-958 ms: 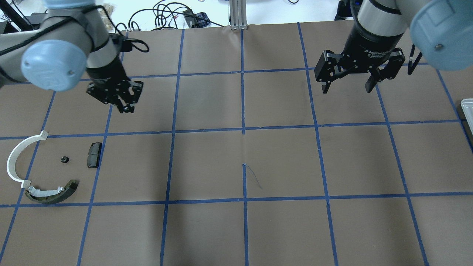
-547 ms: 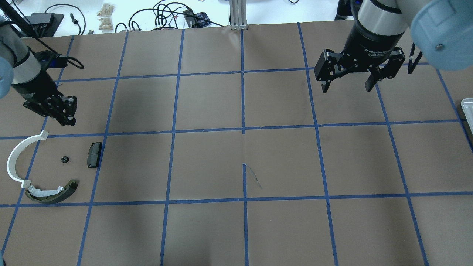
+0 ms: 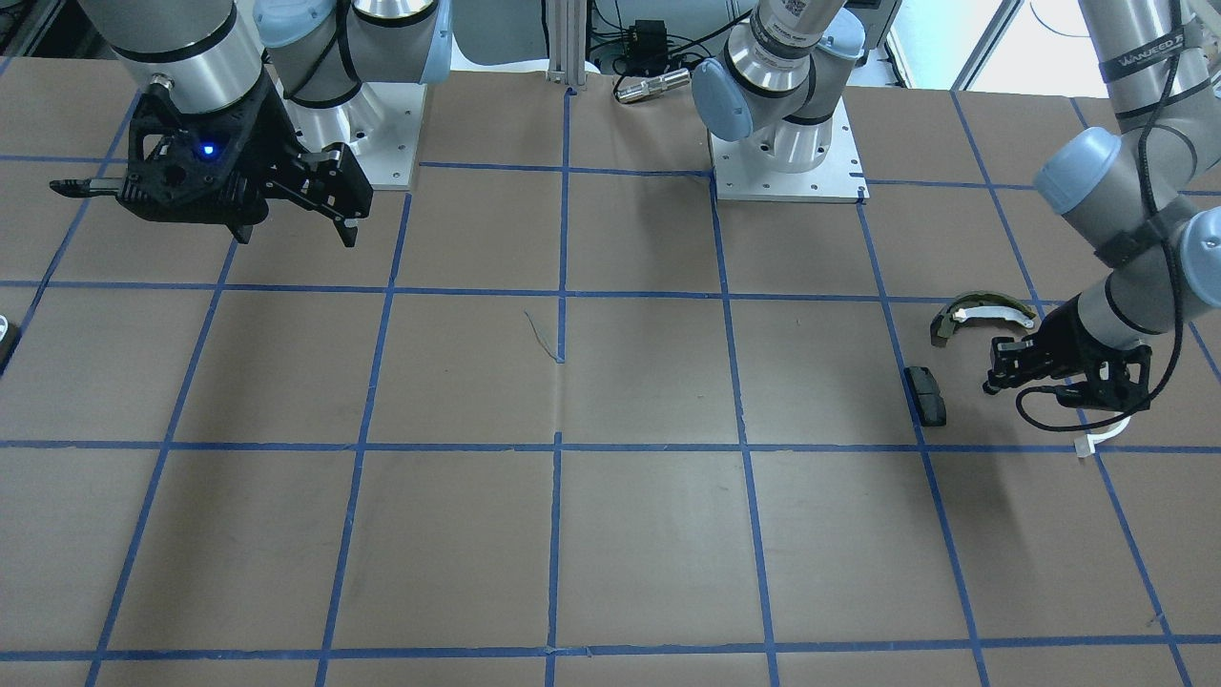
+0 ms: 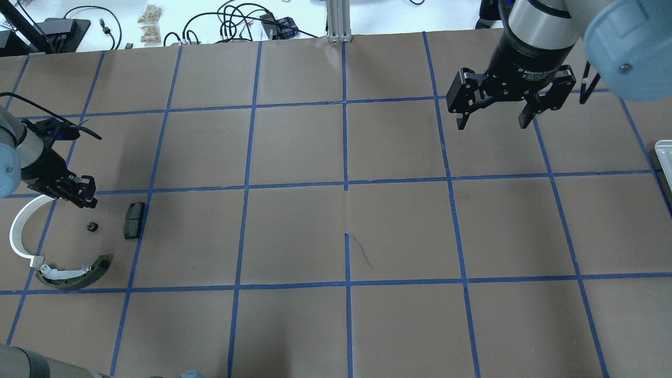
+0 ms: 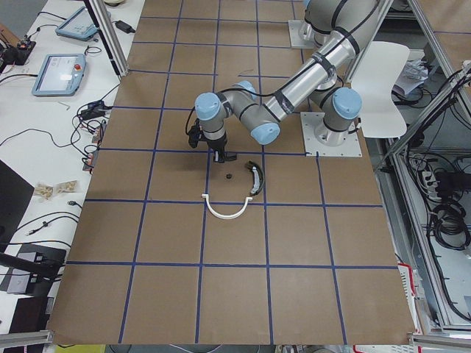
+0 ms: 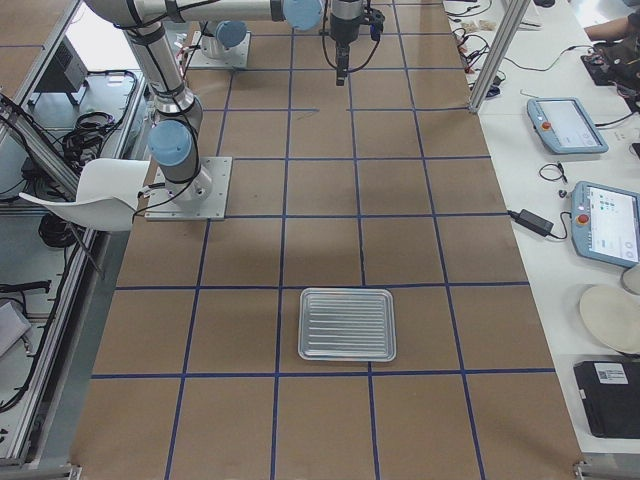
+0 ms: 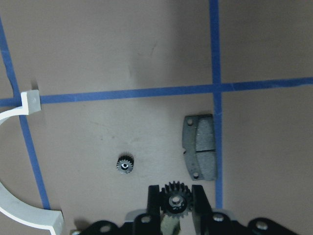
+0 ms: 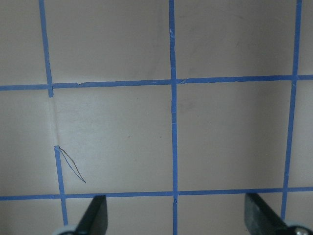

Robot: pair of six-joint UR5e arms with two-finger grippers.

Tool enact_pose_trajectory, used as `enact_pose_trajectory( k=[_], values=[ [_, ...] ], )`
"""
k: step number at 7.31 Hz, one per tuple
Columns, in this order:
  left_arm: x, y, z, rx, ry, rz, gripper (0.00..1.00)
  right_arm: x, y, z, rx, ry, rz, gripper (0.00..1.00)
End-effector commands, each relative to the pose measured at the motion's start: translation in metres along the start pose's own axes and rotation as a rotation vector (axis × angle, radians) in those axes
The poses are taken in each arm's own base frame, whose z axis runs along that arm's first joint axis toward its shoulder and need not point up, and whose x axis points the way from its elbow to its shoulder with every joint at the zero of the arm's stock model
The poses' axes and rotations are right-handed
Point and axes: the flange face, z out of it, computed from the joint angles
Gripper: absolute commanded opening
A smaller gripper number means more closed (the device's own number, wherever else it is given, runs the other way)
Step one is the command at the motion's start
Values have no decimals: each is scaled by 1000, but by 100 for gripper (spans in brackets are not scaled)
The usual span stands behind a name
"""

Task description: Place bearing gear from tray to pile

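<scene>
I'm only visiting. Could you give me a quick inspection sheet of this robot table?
Surface: table, brown paper with a blue tape grid, one small mark.
Job's things: gear in left gripper; second gear lying among half-ring, pad and shoe; tray looks empty.
Clutter: nothing seen.
Grippers: left shut on gear; right gripper open, holding nothing.
Cables: cable looped at left wrist; black leads on bench.
Surroundings: tablets, chair.
</scene>
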Motion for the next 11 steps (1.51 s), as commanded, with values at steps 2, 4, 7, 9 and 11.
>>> enact_pose_trajectory(
  k=[2, 4, 7, 9, 11],
  values=[
    [9, 10, 47, 2, 8, 1, 0, 0, 0, 1, -2, 2, -5, 100],
    [2, 12, 47, 1, 3, -5, 25, 0, 0, 1, -2, 2, -6, 100],
    [-2, 3, 18, 39, -29, 0, 100, 1, 0, 2, -4, 3, -5, 100],
    [15, 11, -18, 41, -26, -6, 100, 1, 0, 2, -4, 3, -5, 100],
    [95, 10, -83, 14, -15, -84, 100, 1, 0, 1, -2, 2, -3, 100]
  ],
)
